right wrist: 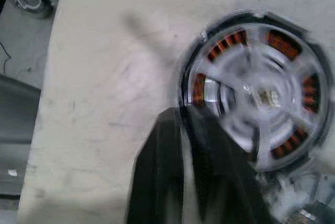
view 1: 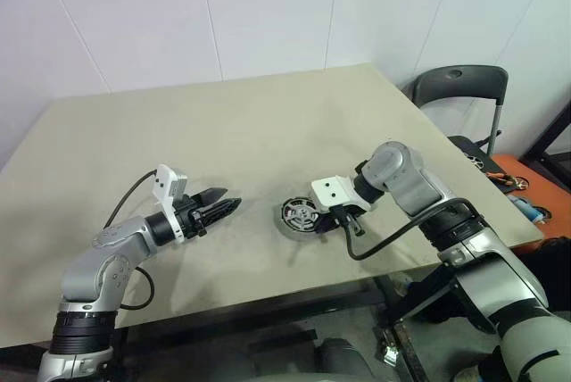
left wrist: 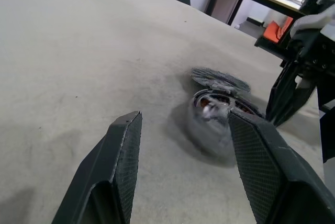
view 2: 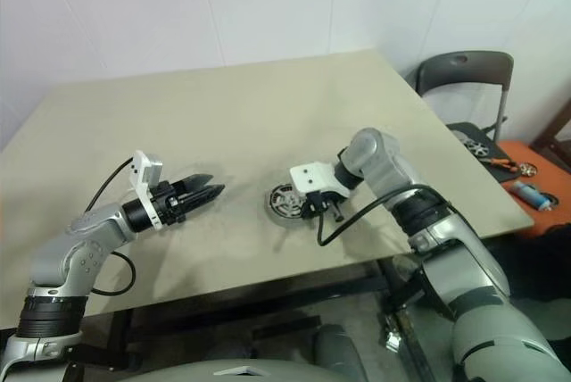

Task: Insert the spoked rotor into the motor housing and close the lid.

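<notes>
1. The right hand points down at the near edge of the motor housing; its two black fingers are pressed together, and their tips meet the housing's dark rim on the side nearest the robot.
2. Whether anything is pinched between those fingers cannot be told; they look closed on nothing but the rim's edge.
3. The motor housing lies flat on the tabletop, between the two hands and close under the right wrist's white camera block.
4. Through silver spokes in the right wrist view, copper-brown windings show in a ring around a silver centre, so the spoked rotor appears to sit inside the housing.
5. In the left wrist view a grey disc, seemingly the lid, shows tilted at the housing's far edge; the picture is blurred there, so how it rests cannot be told.
6. The left hand is held above the tabletop, well apart from the housing, its fingers aimed roughly level toward it.
7. Its fingers stand partly apart with nothing between them and touch nothing.
8. A dark chair stands beyond the tabletop's far right corner, and orange objects lie on a surface to the right.
</notes>
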